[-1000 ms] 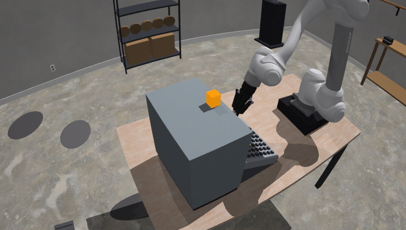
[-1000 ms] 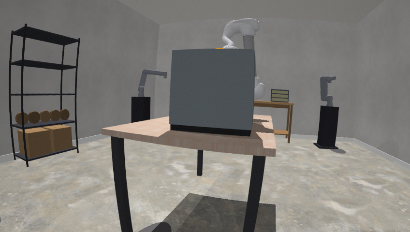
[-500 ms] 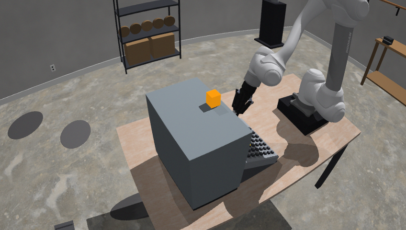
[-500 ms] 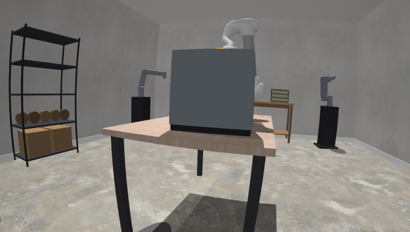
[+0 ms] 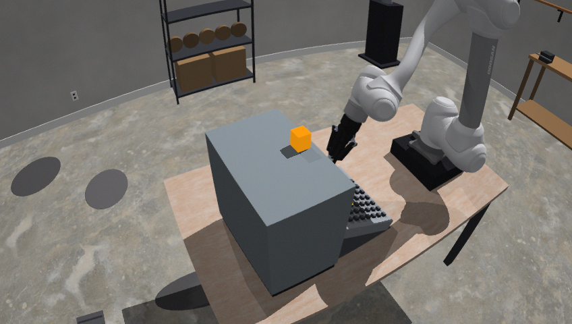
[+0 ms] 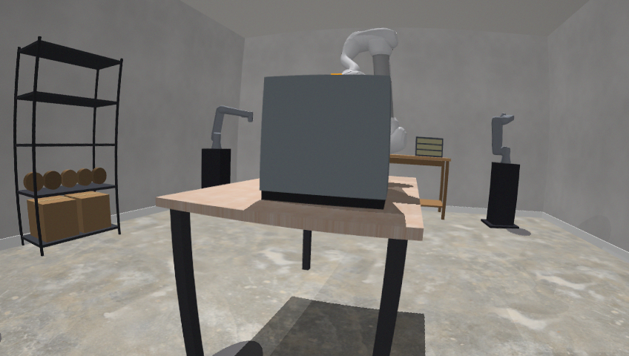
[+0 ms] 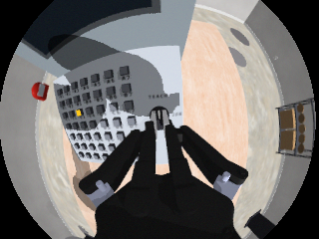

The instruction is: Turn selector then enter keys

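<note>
While I watched through the wrist camera, the gripper [image 7: 159, 127] was closed on the selector knob [image 7: 159, 116], its two dark fingers pinching the small round knob from either side on the light panel just right of the keypad [image 7: 94, 110]. One key [image 7: 79, 112] on the left part of that keypad glowed orange; I could not read the printed names under the keys, nor the selector's lettering. A red object stood far off by the room's wall, beyond the table.

From the top camera, I saw the gripper [image 5: 338, 150] angled down to the far end of the sloped panel at the front of the grey machine [image 5: 276, 192], with the orange cube [image 5: 300, 138] resting on the machine's roof. The sloped keypad [image 5: 365, 208] jutted out low on that same face. Machine and the arm's black base [image 5: 405, 156] both stood on the wooden tabletop [image 5: 461, 200], well apart.

From the exterior camera only the machine's plain back [image 6: 324, 136] showed, with the white arm [image 6: 368, 44] rising behind it.
</note>
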You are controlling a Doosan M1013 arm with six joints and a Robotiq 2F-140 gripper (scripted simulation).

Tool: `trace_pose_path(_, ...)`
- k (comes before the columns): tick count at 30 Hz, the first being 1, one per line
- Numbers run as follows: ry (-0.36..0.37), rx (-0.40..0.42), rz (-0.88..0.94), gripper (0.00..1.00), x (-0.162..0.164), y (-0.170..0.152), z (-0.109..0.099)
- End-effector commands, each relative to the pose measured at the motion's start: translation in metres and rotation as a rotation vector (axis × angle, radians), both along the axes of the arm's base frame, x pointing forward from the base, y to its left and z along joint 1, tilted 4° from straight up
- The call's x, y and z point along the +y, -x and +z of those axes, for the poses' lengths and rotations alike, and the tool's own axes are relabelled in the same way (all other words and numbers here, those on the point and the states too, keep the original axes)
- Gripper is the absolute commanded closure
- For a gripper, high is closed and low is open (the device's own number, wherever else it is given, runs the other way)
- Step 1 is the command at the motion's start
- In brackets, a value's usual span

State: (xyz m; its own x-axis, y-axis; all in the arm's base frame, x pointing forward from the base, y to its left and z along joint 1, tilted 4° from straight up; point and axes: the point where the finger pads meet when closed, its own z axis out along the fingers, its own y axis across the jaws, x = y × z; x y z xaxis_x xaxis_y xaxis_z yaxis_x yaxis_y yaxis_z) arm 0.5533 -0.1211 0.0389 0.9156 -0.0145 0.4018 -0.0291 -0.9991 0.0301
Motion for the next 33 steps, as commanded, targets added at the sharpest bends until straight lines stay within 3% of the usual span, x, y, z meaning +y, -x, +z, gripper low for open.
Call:
trace_pose_path(1,0.0,0.0,0.0,1.0,0.0,-0.0001,0.0)
trace_pose_path(16,-0.023,-0.002,-0.053,1.0,0.0,0.0,0.0)
trace_pose_path(33,-0.137,-0.014,-0.313,1.0,0.0,0.0,0.0)
